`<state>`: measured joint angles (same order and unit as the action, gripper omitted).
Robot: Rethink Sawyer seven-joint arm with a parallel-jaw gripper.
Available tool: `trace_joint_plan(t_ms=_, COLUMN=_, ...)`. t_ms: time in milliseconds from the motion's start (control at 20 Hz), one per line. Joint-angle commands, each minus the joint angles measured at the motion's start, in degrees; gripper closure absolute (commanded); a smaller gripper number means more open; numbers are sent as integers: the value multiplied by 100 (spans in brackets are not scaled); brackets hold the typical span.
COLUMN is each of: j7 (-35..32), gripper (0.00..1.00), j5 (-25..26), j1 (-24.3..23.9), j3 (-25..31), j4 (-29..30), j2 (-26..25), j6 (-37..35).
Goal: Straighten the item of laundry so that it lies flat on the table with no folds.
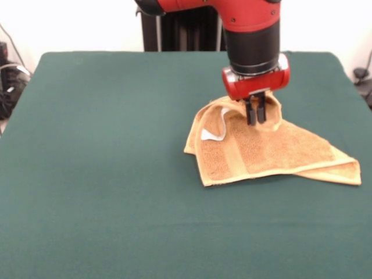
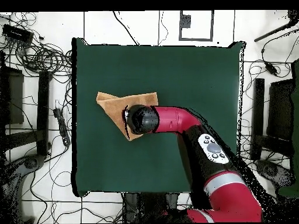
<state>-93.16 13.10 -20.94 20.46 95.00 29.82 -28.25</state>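
Note:
The golden-orange towel (image 1: 279, 154) lies crumpled and folded on the right half of the dark green table (image 1: 104, 174). Its white tag (image 1: 212, 135) shows at the left fold, with a woven band (image 1: 232, 158) below it. My gripper (image 1: 256, 116) points straight down at the towel's far edge. Its fingers are close together and pinch a raised peak of cloth. In the overhead view the towel (image 2: 114, 104) lies at the table's (image 2: 193, 81) left part. There my wrist (image 2: 142, 119) covers the towel's lower right corner and hides the fingers.
The black pedestal (image 1: 180, 26) stands behind the table's far edge. Cables and gear (image 1: 9, 81) lie off the table's left side. In the overhead view cables (image 2: 35, 55) and dark stands (image 2: 266, 116) ring the table. The towel's right tip (image 1: 351, 173) lies near the table's right edge.

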Motion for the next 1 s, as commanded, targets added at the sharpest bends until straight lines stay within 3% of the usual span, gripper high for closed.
trace_joint_plan(t_ms=50, j7=531, gripper=100, j5=271, j1=3, j3=603, j4=501, j2=-170, j6=-751)
trace_joint_plan(t_ms=1000, j7=631, gripper=100, j5=438, j1=-167, j3=634, j4=597, j2=109, j6=-1058)
